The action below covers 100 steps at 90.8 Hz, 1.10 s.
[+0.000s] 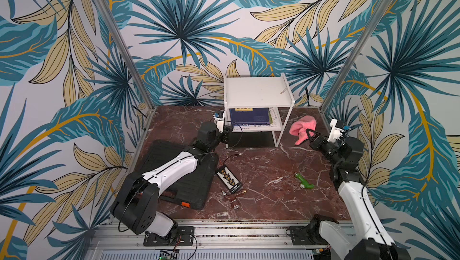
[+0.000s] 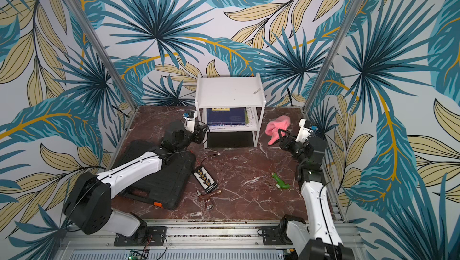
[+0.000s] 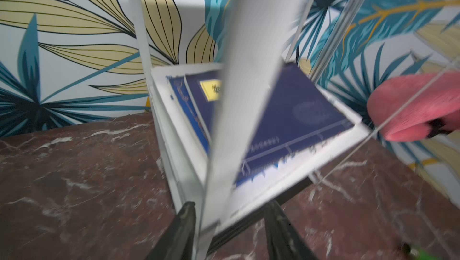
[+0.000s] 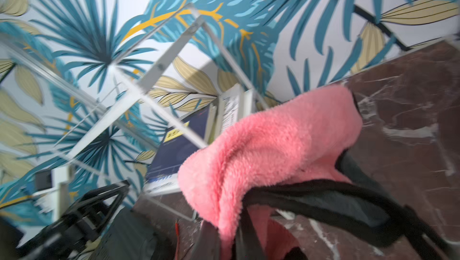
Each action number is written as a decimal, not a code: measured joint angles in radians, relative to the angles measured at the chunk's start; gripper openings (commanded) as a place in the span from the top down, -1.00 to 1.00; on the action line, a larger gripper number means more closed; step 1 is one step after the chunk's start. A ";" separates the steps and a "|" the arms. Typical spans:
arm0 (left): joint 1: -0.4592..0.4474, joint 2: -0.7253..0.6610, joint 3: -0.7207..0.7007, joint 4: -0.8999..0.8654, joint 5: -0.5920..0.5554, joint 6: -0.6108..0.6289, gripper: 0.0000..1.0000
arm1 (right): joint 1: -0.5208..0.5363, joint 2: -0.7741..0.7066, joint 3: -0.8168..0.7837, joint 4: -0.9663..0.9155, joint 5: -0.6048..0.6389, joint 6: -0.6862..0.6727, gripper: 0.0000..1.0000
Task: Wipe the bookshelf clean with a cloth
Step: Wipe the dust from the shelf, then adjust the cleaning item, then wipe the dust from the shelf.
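Both wrist views are blurred. Left gripper (image 3: 231, 204) spread, black fingers either side of a front leg of the bookshelf (image 1: 256, 92); the blur hides whether they touch the leg. That leg covers the middle of the blue books (image 1: 249, 117) lying flat on the lower tier, and their yellow label is unreadable. Bookshelf: white, thin tube legs, flat top with raised side rails, at the back of the worktop (image 1: 273, 196). Small grey speck on top near its right rail, too small to identify. Right gripper (image 1: 309, 134) pressed together, pinching the cloth (image 1: 302, 127); in the right wrist view the fingertips are buried in the pile. Cloth: pink, fluffy, bunched, dark edge trim, just right of the bookshelf and apart from it. Unclear whether its lower tail touches the worktop. Worktop: red-brown marble look, white veins. Black ribbed case (image 1: 179, 179) half covered by the left arm (image 1: 171, 169). Green plastic toy (image 1: 304, 181) lies near the right arm (image 1: 353, 196), cut off in the left wrist view.
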 measured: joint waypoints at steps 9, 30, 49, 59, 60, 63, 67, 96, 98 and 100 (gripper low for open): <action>-0.001 -0.185 -0.145 -0.035 0.123 0.042 -0.44 | 0.079 -0.111 -0.008 -0.003 -0.118 0.021 1.00; -0.203 -0.324 -0.105 0.018 0.407 0.083 -1.00 | 0.392 -0.089 0.051 0.084 -0.283 0.021 1.00; -0.293 -0.140 -0.003 0.122 0.546 0.060 -0.92 | 0.531 0.068 0.114 0.153 -0.308 -0.036 1.00; -0.321 -0.101 0.021 0.115 0.518 0.076 0.17 | 0.558 0.105 0.116 0.163 -0.302 -0.067 0.90; -0.322 -0.101 0.021 0.113 0.510 0.076 0.30 | 0.558 0.105 0.115 0.163 -0.297 -0.073 0.83; -0.325 -0.103 0.020 0.108 0.475 0.082 0.60 | 0.560 0.101 0.113 0.162 -0.275 -0.086 0.47; -0.325 -0.111 0.011 0.110 0.420 0.089 0.94 | 0.563 0.087 0.108 0.156 -0.219 -0.105 0.09; -0.116 -0.307 -0.270 0.073 -0.094 -0.122 1.00 | 0.537 0.101 0.077 -0.029 0.663 -0.236 -0.48; -0.072 -0.307 -0.282 0.068 -0.082 -0.147 1.00 | 0.531 0.127 0.080 -0.039 0.695 -0.243 -0.49; -0.018 -0.303 -0.293 0.060 -0.066 -0.187 1.00 | 0.527 0.152 0.085 -0.048 0.719 -0.249 -0.49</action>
